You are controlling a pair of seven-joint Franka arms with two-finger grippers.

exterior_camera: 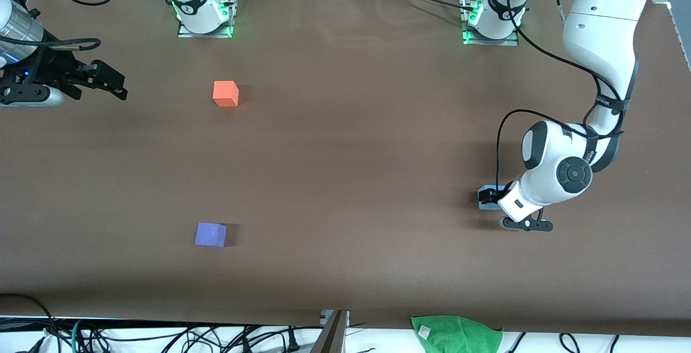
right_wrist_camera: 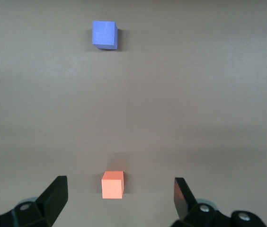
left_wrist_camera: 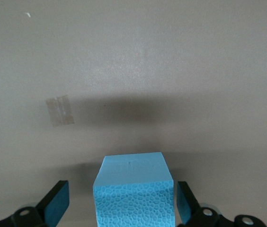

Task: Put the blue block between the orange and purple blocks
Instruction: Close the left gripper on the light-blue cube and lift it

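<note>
The blue block [left_wrist_camera: 134, 191] is straddled on the table [exterior_camera: 351, 153] by the left gripper [left_wrist_camera: 124, 208], fingers apart, at the left arm's end. The right gripper [right_wrist_camera: 119, 201] is held open, waiting. The orange block [exterior_camera: 225, 94] and purple block [exterior_camera: 210, 234] are well apart.
</note>
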